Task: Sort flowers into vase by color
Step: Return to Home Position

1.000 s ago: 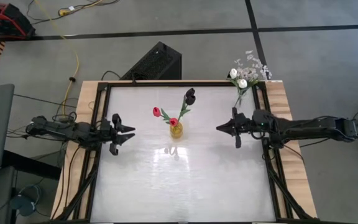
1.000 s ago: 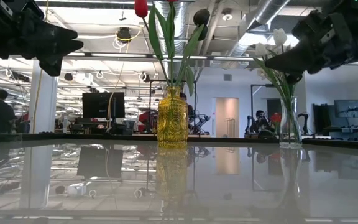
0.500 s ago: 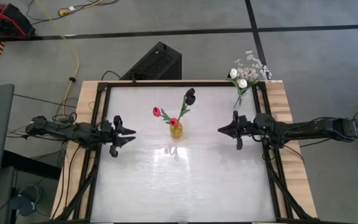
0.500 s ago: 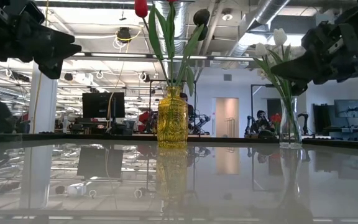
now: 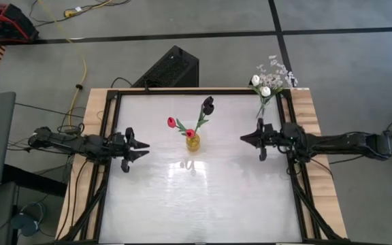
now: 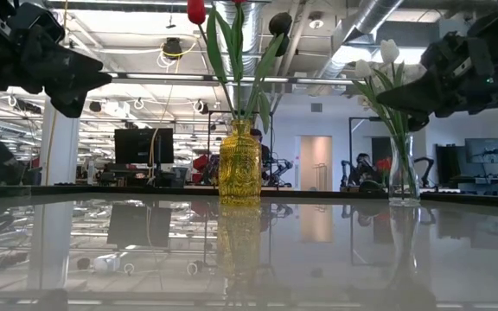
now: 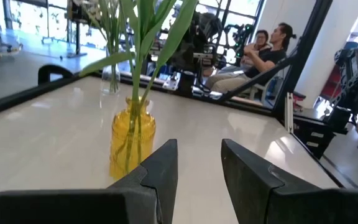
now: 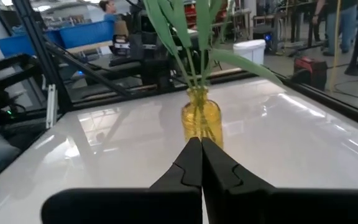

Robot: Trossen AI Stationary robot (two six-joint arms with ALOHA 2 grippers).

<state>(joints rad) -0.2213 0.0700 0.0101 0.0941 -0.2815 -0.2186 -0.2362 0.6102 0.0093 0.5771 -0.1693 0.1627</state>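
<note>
Over on the left, the left gripper (image 5: pixel 141 146) hovered at the bench (image 5: pixel 203 197) edge, fingers slightly parted and empty. Mid-bench, the yellow vase (image 5: pixel 193 141) held the red flowers (image 5: pixel 171 122) and the dark bloom (image 5: pixel 208 103). The right gripper (image 5: pixel 243 139), fingers pressed together, hung near the clear vase (image 6: pixel 402 177) of white flowers (image 5: pixel 260 87). Going home likely wanted a level pull, clear of those stems.

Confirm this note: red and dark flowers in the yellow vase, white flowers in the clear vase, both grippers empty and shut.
One slip: the left gripper is open, not shut; the left wrist view shows a gap between its fingers. The rest holds: right gripper shut and empty, red flowers and dark flower in the yellow vase, white flowers in the clear vase.
</note>
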